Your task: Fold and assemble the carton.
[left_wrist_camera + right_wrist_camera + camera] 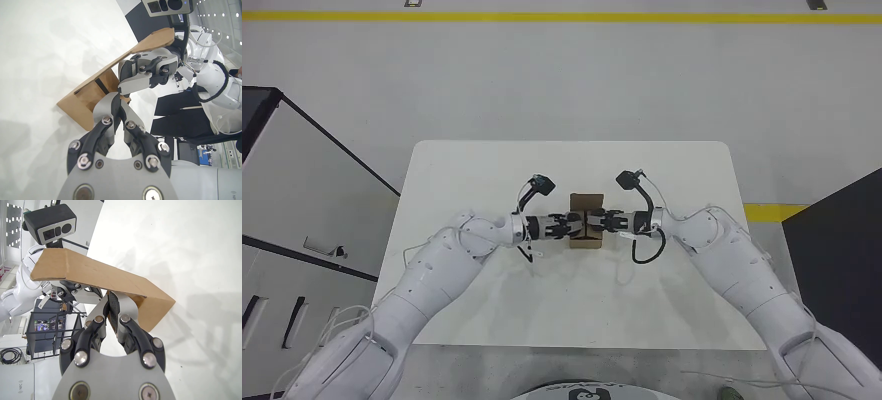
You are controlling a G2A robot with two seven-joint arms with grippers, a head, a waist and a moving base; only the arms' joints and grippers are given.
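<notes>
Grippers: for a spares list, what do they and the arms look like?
The left arm and right arm are glossy white. Left gripper and right gripper have silver-grey fingers, black textured pads, black link bars and silver screws. A black cable loops at the right wrist.

The carton (pixel 587 203) stood mid-table, blocked on opposite sides by the left gripper (pixel 574 226) and right gripper (pixel 599 222); passing room lay over the table (pixel 572 310) nearer and farther.

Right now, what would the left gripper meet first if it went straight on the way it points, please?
Probably the right gripper, pointing back at it almost tip to tip at the carton; depth is unclear.
</notes>
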